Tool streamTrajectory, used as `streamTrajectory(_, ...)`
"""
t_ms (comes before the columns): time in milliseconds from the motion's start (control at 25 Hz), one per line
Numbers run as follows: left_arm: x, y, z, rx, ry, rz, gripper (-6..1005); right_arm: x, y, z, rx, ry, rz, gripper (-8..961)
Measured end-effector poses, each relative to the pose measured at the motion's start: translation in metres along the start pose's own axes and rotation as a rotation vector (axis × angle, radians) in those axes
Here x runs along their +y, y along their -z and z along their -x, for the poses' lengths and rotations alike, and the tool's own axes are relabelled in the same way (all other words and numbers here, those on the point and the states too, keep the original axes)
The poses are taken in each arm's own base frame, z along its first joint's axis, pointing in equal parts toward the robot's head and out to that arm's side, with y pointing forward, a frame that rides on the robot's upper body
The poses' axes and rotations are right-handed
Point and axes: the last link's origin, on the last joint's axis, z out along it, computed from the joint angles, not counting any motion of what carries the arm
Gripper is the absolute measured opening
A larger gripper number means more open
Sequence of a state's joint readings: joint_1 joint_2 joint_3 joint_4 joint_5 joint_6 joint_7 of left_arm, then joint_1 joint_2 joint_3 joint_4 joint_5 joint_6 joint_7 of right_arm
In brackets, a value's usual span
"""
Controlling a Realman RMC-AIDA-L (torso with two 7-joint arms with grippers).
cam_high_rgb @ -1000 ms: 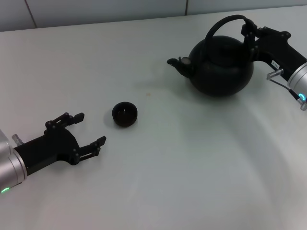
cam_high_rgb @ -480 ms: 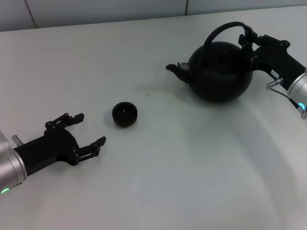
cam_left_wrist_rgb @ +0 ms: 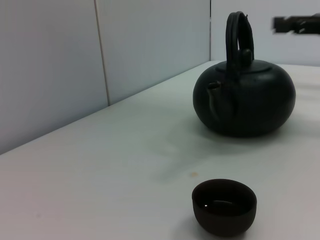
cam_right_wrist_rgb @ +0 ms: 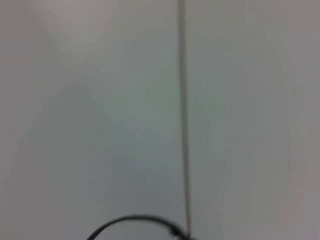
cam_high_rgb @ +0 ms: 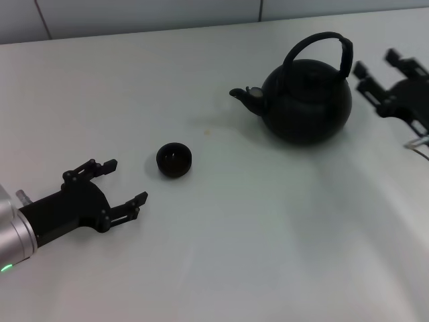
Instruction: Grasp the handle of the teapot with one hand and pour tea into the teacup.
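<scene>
Lower left of the head view, nearest the camera, the left claw (cam_high_rgb: 126,183) rests low over the white tabletop (cam_high_rgb: 221,255), its fingers spread wide with nothing between them. Just beyond it, left of centre, the teacup (cam_high_rgb: 174,159) sits upright on the tabletop, apart from the claw. Farther back, in the upper right, the teapot (cam_high_rgb: 305,100) stands upright, spout pointing toward the frame's left, its handle (cam_high_rgb: 322,44) arching free overhead. At the right edge the right claw (cam_high_rgb: 382,72) is spread open beside the teapot, gripping nothing, clear of the handle.
</scene>
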State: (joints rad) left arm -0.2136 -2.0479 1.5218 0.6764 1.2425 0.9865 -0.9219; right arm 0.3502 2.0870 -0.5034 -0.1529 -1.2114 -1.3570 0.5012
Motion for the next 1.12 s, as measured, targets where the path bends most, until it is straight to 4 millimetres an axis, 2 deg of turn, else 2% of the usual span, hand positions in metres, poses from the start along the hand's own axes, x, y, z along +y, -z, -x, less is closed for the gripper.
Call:
streamTrajectory(40, 0.000, 0.000, 0.000, 0.000, 0.000, 0.000, 841, 0.000, 0.000, 0.000, 0.000, 0.000, 0.000, 567)
streamTrajectory(160, 0.000, 0.000, 0.000, 0.000, 0.000, 0.000, 841, 0.003, 0.018, 0.004, -0.033, -0.035, 0.050, 628)
streamTrajectory(200, 0.000, 0.000, 0.000, -0.001, 0.001, -0.001, 840, 0.019, 0.023, 0.006, -0.012, -0.031, 0.219, 649)
streamTrajectory(240, 0.001, 0.001, 0.002, -0.003, 0.004, -0.002, 840, 0.019, 0.023, 0.006, -0.012, -0.031, 0.219, 670)
streamTrajectory(360, 0.001, 0.002, 0.002, -0.004, 0.005, -0.003, 840, 0.043, 0.025, 0.006, 0.040, 0.010, 0.455, 737)
streamTrajectory(400, 0.001, 0.003, 0.002, -0.004, 0.005, -0.005, 840, 0.055, 0.018, 0.003, 0.074, 0.040, 0.549, 763)
streamTrajectory(520, 0.001, 0.003, 0.002, -0.003, 0.005, -0.006, 840, 0.063, 0.010, 0.000, 0.109, 0.058, 0.601, 840)
streamTrajectory(600, 0.001, 0.005, 0.001, 0.003, 0.004, -0.009, 840, 0.070, -0.006, -0.008, 0.198, 0.080, 0.649, 840)
streamTrajectory(800, 0.002, 0.006, 0.000, 0.011, 0.007, -0.006, 841, 0.071, -0.022, -0.014, 0.264, 0.117, 0.643, 839)
streamTrajectory(1120, 0.003, 0.006, 0.000, 0.013, 0.008, -0.004, 841, 0.072, -0.030, -0.016, 0.295, 0.115, 0.639, 840)
